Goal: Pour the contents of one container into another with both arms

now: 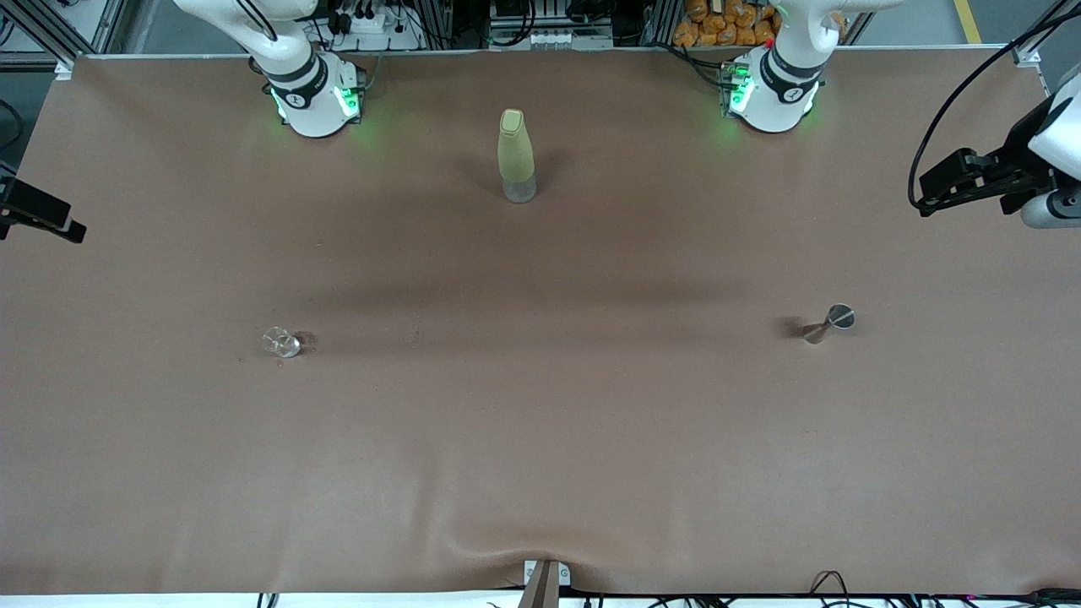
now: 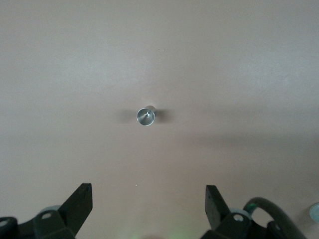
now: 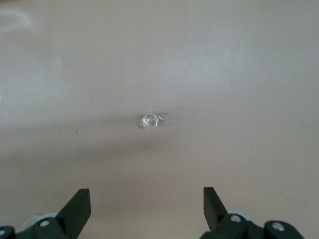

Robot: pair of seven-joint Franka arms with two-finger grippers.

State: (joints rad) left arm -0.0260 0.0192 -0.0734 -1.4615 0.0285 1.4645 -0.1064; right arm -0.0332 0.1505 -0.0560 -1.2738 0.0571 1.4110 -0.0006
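The tiny clear glass cup stands on the brown table toward the right arm's end; in the right wrist view the cup is seen from high above. The silver jigger stands upright toward the left arm's end, and its round cup end faces up in the left wrist view. My right gripper hangs open and empty high over the table near the cup. My left gripper is likewise open and empty high up near the jigger.
A tall yellow-green bottle stands mid-table between the two arm bases, farther from the front camera than the cup and the jigger. A few tiny specks lie by the glass cup. Brown table covering spreads all around.
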